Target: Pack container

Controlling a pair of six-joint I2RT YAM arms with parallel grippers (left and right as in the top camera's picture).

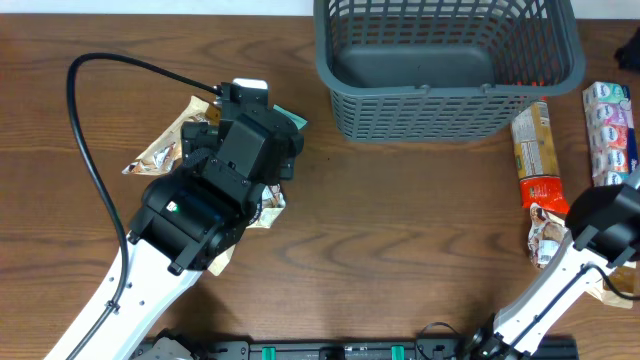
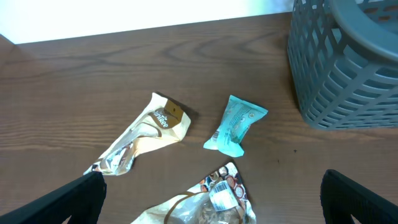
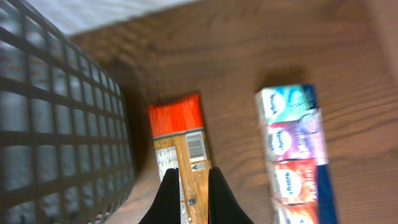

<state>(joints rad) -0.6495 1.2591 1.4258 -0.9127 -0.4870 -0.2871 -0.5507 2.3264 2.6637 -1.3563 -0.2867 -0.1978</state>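
Observation:
The dark grey-blue lattice container [image 1: 440, 110] stands at the back middle; its wall also shows in both wrist views [image 2: 348, 81] [image 3: 56, 124]. A long orange packet [image 1: 533, 150] [image 3: 183, 140] with a red end lies just right of it. My right gripper [image 3: 191, 171] is shut and empty above the table, this packet lying beyond the closed fingers. My left gripper [image 2: 211, 180] hangs wide open above a clear crumpled snack packet [image 2: 214, 202], not touching it. A beige packet [image 2: 155, 127] and a teal packet [image 2: 235, 124] lie beyond.
A multicoloured tissue pack [image 1: 610, 130] [image 3: 295, 149] lies at the right edge, beside the orange packet. A brown-and-white crumpled packet [image 1: 545, 235] sits by the right arm. The left arm's black cable [image 1: 85, 150] loops over the table's left side.

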